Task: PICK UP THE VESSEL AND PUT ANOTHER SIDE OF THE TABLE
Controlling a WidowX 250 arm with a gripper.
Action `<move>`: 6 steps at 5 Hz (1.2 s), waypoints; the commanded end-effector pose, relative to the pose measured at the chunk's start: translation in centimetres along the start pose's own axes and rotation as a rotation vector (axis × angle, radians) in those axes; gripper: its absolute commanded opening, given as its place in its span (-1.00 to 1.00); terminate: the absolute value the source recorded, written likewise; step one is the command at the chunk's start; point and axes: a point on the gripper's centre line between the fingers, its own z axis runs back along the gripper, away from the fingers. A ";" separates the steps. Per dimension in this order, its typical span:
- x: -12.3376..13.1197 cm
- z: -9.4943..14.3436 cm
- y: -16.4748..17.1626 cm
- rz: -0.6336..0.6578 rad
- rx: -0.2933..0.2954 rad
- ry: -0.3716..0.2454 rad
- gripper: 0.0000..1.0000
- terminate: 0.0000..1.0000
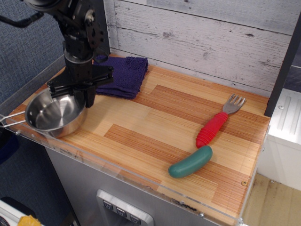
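Note:
The vessel (52,118), a small shiny steel pan with a thin wire handle (10,120), is at the table's front left corner and reaches over the clear acrylic rim. My black gripper (83,100) comes down from above onto the pan's far right rim. One finger (90,97) shows outside the wall, and the other is inside the pan, mostly hidden. The jaws look closed on the rim. The striped wood table (155,122) stretches to the right.
A folded purple cloth (123,75) lies at the back left, just behind the gripper. A red-handled fork (217,123) and a green pickle-shaped toy (190,162) lie at the right. A whitewashed plank wall stands behind the table.

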 end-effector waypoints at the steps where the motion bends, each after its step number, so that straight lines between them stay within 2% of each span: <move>1: 2.5 7.2 -3.2 -0.058 -0.136 -0.132 -1.00 -1.00; 2: 2.6 9.6 -5.7 -0.182 -0.221 -0.162 -1.00 -1.00; 4: 1.9 12.1 -11.5 -0.408 -0.314 -0.220 -1.00 -1.00; 5: 0.4 11.9 -13.6 -0.476 -0.329 -0.232 -1.00 -1.00; 6: -1.6 10.8 -14.4 -0.541 -0.324 -0.218 -1.00 -1.00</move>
